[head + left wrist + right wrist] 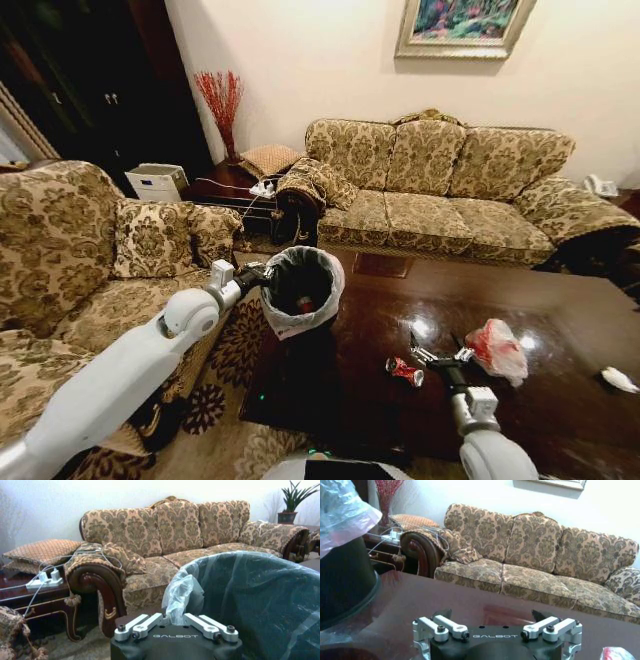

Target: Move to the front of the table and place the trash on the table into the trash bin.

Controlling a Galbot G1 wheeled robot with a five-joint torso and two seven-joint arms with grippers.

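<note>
The trash bin (303, 290), dark with a translucent liner, appears to stand at the left end of the dark glossy table (380, 300). My left gripper (262, 277) is shut on the liner's rim (176, 599). Something red lies inside the bin. My right gripper (440, 357) is open just above the tabletop, with nothing between its fingers (442, 614). It sits between a small red-white can (404, 371) on its left and a pink-white plastic bag bundle (497, 350) on its right. A white paper wad (618, 379) lies at the table's far right.
A patterned three-seat sofa (440, 185) stands behind the table and another sofa (90, 260) to the left. A side table (225, 190) with a power strip fills the corner. A patterned rug (235, 400) covers the floor at the left.
</note>
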